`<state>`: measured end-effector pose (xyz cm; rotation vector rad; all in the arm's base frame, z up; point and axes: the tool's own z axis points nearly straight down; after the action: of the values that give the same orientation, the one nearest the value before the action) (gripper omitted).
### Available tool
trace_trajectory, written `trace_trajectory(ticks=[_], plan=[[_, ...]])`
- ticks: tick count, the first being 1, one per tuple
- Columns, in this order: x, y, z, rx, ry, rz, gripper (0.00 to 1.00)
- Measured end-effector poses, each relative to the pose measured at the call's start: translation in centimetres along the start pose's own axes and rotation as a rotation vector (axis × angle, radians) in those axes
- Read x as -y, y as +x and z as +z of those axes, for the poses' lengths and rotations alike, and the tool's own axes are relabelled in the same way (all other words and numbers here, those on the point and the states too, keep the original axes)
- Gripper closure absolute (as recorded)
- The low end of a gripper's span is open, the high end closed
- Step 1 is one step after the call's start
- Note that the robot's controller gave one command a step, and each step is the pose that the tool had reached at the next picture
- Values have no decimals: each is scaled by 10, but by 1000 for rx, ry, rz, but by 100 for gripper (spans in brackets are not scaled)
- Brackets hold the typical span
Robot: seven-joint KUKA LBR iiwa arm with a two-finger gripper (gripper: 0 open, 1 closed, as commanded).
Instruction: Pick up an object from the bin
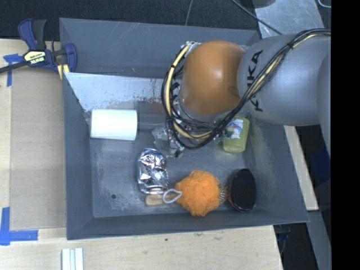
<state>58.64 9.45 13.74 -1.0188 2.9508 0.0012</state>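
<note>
Orange-capped arm (214, 77), pincer (170, 142) state unclear, one foil ball (152, 170), one orange puff (198, 192)

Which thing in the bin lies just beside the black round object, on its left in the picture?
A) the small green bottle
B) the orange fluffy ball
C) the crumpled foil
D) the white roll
B: the orange fluffy ball lies next to the black round object, on its left, while the white roll is far off at the upper left.
</note>
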Motion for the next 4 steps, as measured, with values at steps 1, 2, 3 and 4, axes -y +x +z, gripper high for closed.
trace_trajectory(ticks=[1,2,3,4], plan=[[0,1,4,-6,-3,1,0],[0,1,4,-6,-3,1,100],[6,14,34,-6,-3,255,100],[-7,-26,39,0,-2,341,100]])
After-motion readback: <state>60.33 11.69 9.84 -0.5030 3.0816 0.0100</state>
